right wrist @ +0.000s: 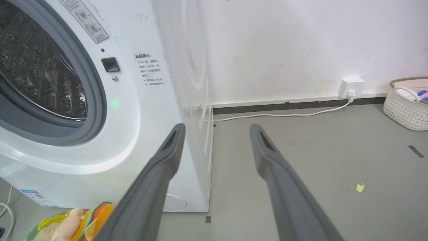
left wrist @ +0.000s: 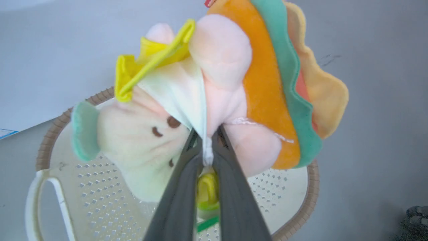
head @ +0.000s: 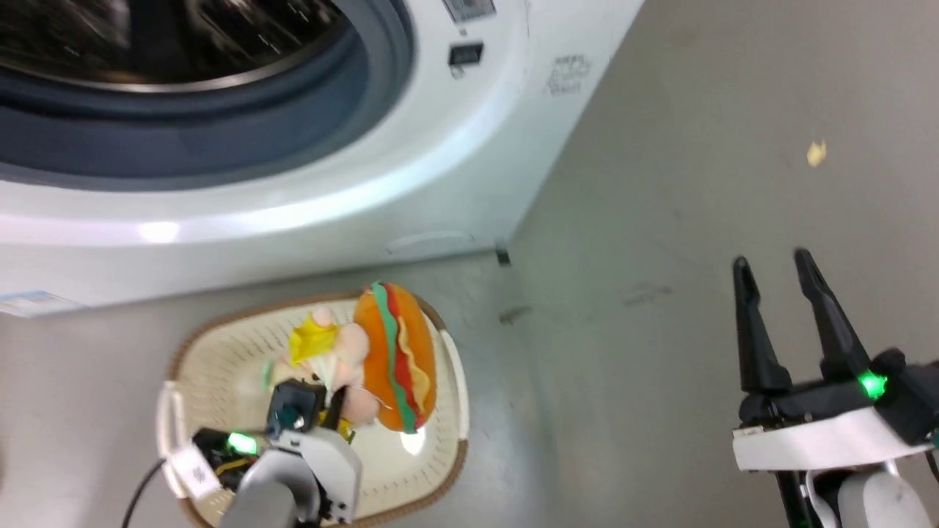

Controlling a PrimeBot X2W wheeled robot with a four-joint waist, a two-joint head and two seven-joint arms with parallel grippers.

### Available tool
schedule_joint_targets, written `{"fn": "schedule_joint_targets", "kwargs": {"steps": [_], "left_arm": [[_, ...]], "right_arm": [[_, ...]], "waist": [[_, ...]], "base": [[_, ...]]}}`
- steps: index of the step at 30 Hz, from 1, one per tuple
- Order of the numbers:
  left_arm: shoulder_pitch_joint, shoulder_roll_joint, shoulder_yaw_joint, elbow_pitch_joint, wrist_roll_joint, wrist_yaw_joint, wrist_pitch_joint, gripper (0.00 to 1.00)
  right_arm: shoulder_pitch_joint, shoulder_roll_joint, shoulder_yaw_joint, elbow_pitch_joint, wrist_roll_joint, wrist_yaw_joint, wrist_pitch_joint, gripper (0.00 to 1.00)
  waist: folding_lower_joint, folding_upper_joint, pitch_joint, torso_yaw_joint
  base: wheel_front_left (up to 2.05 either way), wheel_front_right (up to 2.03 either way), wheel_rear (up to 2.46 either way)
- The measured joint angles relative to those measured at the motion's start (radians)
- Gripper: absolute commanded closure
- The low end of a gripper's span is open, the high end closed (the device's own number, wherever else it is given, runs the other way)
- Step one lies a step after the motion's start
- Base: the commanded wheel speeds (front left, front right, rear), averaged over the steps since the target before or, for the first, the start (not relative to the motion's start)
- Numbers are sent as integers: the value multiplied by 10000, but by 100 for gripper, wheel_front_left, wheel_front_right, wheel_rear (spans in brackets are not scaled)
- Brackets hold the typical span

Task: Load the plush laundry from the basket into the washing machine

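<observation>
The plush laundry [head: 389,359], an orange hamburger with green, red and yellow layers joined to a pale pink figure, hangs just above the cream basket [head: 220,352]. My left gripper [left wrist: 206,132] is shut on a white fabric fold of the plush laundry [left wrist: 234,87]. Below it lies the perforated basket [left wrist: 100,180] floor. The washing machine [head: 308,176] stands behind with its grey seal and steel drum open. Over the bare floor at lower right, my right gripper [head: 772,262] is open. The plush laundry [right wrist: 72,224] peeks in at the right wrist view's bottom left beside the washing machine [right wrist: 133,117].
A white woven basket [right wrist: 406,105] with clothes stands by the far wall at right. A wall socket [right wrist: 351,87] and white cable [right wrist: 284,114] run along the skirting. A yellow scrap [head: 816,152] lies on the grey floor. A small paper label [head: 33,302] is stuck low on the washer's front.
</observation>
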Motion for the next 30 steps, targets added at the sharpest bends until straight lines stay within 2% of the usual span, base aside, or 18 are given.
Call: {"fn": "schedule_joint_targets", "kwargs": {"steps": [6, 12, 18, 24, 30], "left_arm": [[1799, -113, 548, -3396, 35, 466, -2, 100], [3157, -253, 1057, -6142, 263, 472, 2, 100], [3599, -623, 2104, -8408, 198, 447, 0, 100], [3606, -872, 2846, -9873, 334, 343, -2, 100], [3086, -721, 3381, -10011, 640, 15, -2, 100]], "right_arm": [[478, 2, -98, 19, -245, -2, 0, 0], [821, 2, -207, 31, -445, 0, 0, 0], [999, 2, -242, 33, -504, -2, 0, 0], [1044, 2, -59, 35, -401, -2, 0, 0], [988, 2, 109, -25, -303, -2, 0, 0]], "waist": [[-1, 0, -1041, 479], [-1, 0, -1892, 938], [0, 0, -2452, 1324], [2, 0, -2509, 1396], [2, 0, -2072, 1174]], "base": [[0, 0, 0], [0, 0, 0], [0, 0, 0], [0, 0, 0], [0, 0, 0]]}}
